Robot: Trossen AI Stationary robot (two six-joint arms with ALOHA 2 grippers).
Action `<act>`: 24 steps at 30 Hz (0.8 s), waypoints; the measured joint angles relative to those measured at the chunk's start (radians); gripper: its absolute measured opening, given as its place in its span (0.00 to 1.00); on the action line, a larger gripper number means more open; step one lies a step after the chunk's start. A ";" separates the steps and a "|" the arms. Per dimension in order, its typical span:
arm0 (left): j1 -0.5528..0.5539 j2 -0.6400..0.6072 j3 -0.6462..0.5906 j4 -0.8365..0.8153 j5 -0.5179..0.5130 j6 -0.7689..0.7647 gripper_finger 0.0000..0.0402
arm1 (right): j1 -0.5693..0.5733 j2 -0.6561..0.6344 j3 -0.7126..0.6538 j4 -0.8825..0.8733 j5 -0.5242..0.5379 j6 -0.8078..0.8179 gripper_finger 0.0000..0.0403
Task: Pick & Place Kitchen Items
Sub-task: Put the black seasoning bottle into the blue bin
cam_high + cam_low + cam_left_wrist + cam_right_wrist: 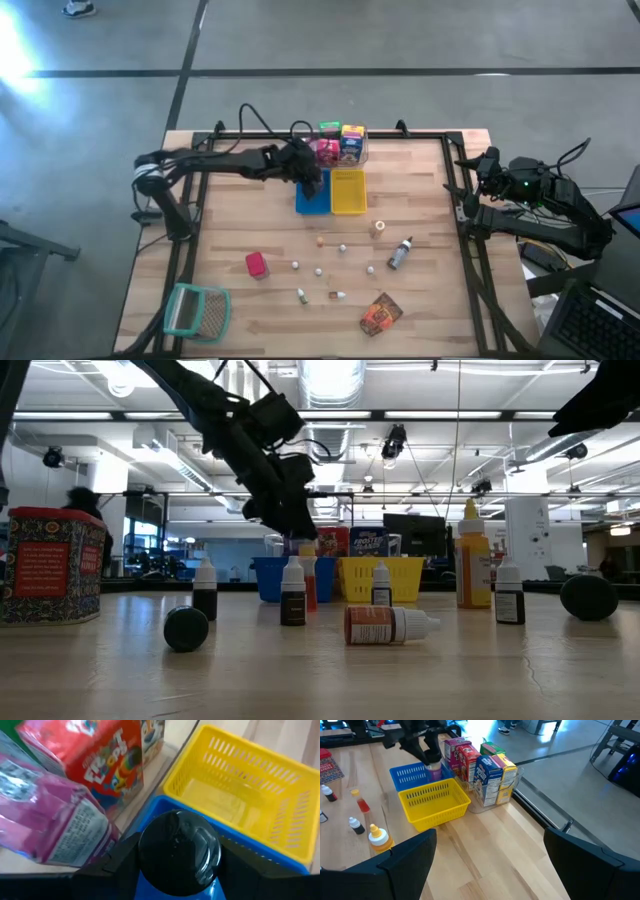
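Your left gripper [177, 870] has its fingers closed around a dark-capped jar [179, 852] above the blue tray [312, 198]; your right gripper [487, 865] waits at the counter's edge [455, 150], fingers wide open and empty.

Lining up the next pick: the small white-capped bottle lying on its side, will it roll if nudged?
Likely yes: the bottle rests on its round body, so a sideways push should roll it. Its cap end is narrower, so it may curve rather than run straight. It looks like small plastic, probably light and easy to knock away.
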 joint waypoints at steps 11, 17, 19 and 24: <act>0.002 0.020 0.001 0.051 0.041 0.001 0.61 | 0.000 0.000 0.000 0.000 0.000 0.000 0.90; 0.015 0.012 0.046 -0.019 0.107 0.026 0.74 | 0.000 0.000 0.000 0.000 0.000 0.000 0.90; 0.016 0.012 0.076 -0.086 0.106 0.056 0.76 | 0.000 0.000 0.000 0.000 0.000 0.000 0.90; 0.016 -0.036 0.191 -0.364 0.109 0.097 0.77 | 0.000 0.000 0.000 0.000 0.000 0.000 0.90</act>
